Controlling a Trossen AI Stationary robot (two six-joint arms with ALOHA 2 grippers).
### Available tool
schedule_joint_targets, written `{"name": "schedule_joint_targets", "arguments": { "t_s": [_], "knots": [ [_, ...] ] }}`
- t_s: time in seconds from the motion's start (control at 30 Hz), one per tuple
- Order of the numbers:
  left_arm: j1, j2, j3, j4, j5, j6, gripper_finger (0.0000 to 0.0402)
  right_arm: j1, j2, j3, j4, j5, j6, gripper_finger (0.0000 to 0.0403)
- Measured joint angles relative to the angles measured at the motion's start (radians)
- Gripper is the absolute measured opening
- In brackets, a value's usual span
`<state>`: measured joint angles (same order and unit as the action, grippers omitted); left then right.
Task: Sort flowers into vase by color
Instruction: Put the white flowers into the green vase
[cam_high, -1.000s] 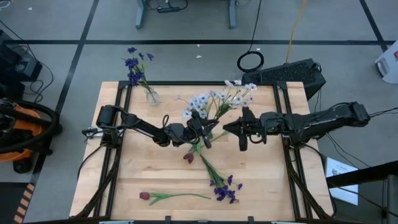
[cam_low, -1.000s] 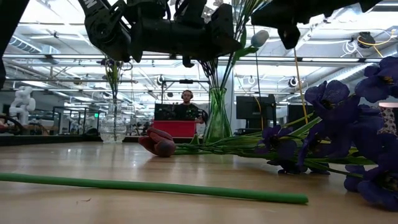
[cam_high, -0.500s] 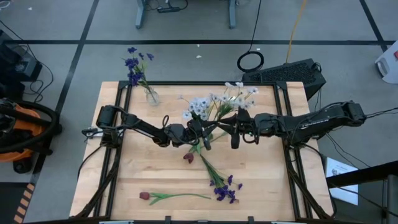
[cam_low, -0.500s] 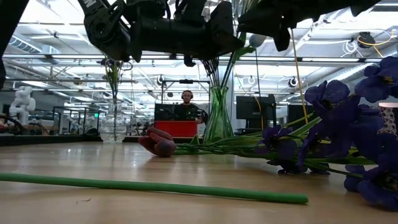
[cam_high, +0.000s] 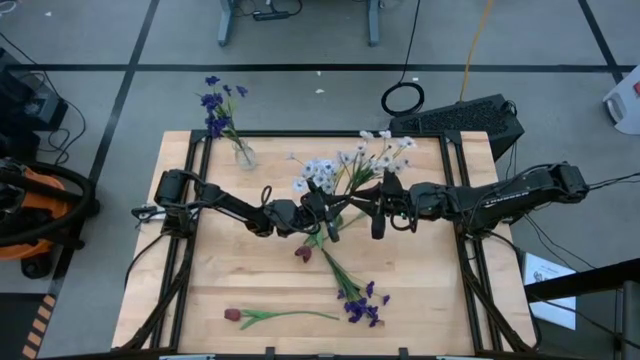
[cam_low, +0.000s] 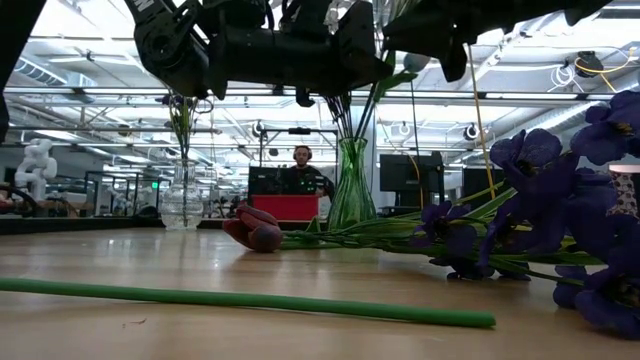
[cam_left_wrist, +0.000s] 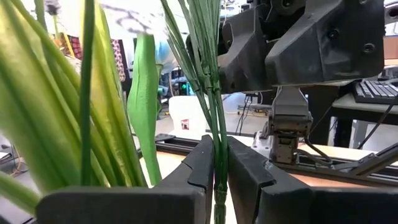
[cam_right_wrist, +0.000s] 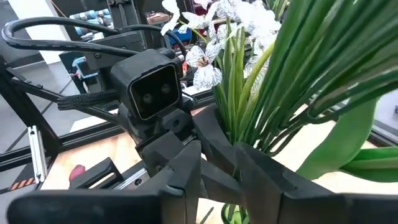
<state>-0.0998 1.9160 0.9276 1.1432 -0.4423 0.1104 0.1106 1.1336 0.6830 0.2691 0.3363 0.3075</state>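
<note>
We list: left gripper (cam_left_wrist: 214, 171) jaws clenched on upright white-flower stems (cam_left_wrist: 208, 87) above the green vase (cam_low: 351, 185); right gripper (cam_right_wrist: 217, 165) jaws parted, straddling them.

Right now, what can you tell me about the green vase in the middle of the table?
The green vase looks like clear green glass, narrow at the waist and wider at its base. It stands upright on the wooden table, near the middle toward the back. It holds a bunch of long green stems topped with pale white flowers. The left gripper is shut on several thin stems above it, and the right gripper sits right beside the bunch.
</note>
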Motion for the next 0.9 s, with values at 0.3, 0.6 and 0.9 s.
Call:
{"name": "schedule_joint_targets", "arguments": {
  "t_s": [0.3,0.6,0.9],
  "knots": [
    [-0.001,0.002,0.000,0.041,0.002,0.008,0.0041,0.009,0.000,0.001,-0.080,0.003,0.045,0.0089],
    [-0.001,0.002,0.000,0.048,0.020,0.006,0.0041,0.001,0.000,0.001,0.006,0.007,-0.017,0.0089],
    [-0.001,0.001,0.000,0.047,0.019,0.004,0.0041,-0.012,0.000,0.000,0.006,0.006,-0.014,0.0089]
  ]
}}
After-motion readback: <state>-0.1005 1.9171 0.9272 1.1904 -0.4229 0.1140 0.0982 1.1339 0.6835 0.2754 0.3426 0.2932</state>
